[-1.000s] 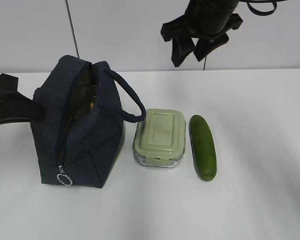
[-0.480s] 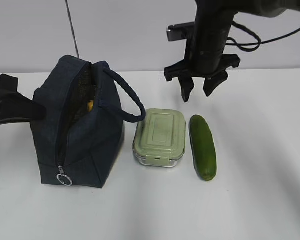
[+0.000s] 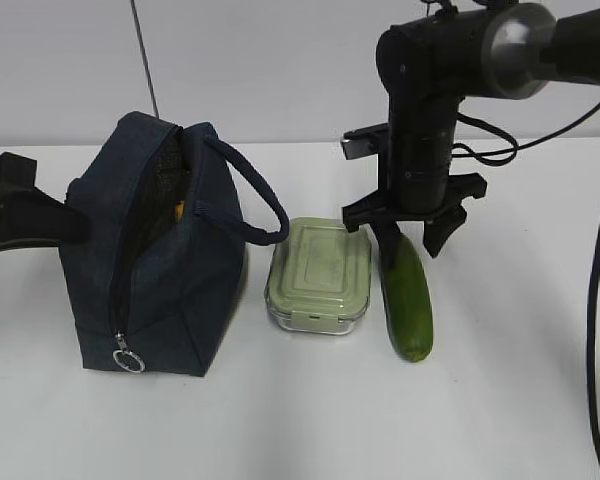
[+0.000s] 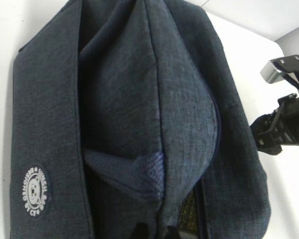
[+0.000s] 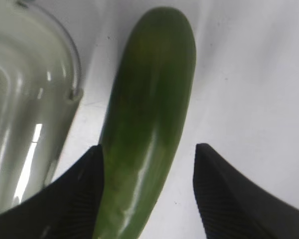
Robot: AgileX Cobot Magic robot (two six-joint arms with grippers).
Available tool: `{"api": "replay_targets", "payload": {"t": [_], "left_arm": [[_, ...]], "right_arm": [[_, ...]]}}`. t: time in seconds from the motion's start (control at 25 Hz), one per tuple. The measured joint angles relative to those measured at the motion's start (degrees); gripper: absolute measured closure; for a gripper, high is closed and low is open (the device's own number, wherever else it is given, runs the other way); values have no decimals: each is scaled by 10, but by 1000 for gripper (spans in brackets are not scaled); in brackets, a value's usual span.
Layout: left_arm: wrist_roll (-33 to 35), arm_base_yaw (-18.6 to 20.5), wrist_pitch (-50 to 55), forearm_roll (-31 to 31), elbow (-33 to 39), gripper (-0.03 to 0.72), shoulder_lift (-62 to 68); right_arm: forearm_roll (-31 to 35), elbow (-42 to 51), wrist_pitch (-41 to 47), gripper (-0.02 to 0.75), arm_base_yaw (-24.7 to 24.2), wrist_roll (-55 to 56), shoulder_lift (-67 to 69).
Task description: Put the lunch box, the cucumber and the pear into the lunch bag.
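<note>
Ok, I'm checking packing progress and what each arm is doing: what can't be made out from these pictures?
- Pear: only a yellow speck shows in the lunch bag opening, exterior view; the fabric hides the rest.
- Left gripper: the bag fills the left wrist view, so its fingers and any grip are hidden.
- Right gripper: the fingers straddle the cucumber; contact with the left finger is unclear.
- Lunch box: contents hidden by its lid.

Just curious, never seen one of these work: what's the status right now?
Right gripper open, jaws astride the cucumber, not gripping. Left gripper shut at the bag, which gapes open. Lunch box close beside the cucumber.
</note>
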Motion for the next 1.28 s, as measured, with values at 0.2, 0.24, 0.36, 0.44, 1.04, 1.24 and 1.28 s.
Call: {"api": "replay_targets", "payload": {"t": [0.2, 0.24, 0.36, 0.44, 1.04, 1.24, 1.28], "left_arm": [[0, 0, 0, 2, 0, 685, 0], [0, 0, 0, 2, 0, 685, 0], [0, 0, 0, 3, 0, 685, 0], [0, 0, 0, 3, 0, 685, 0], [0, 0, -2, 3, 0, 685, 0], [0, 0, -2, 3, 0, 685, 0], [0, 0, -2, 3, 0, 685, 0]], "right_arm": [[0, 9, -4, 296, 0, 6, 0], [0, 9, -4, 296, -1, 9, 0], [2, 9, -5, 296, -1, 12, 1], [2, 9, -5, 296, -1, 13, 2], [-10, 9, -6, 308, -2, 13, 37], [-13, 9, -6, 364, -9, 13, 37], [-13, 9, -6, 370, -12, 13, 37]]}}
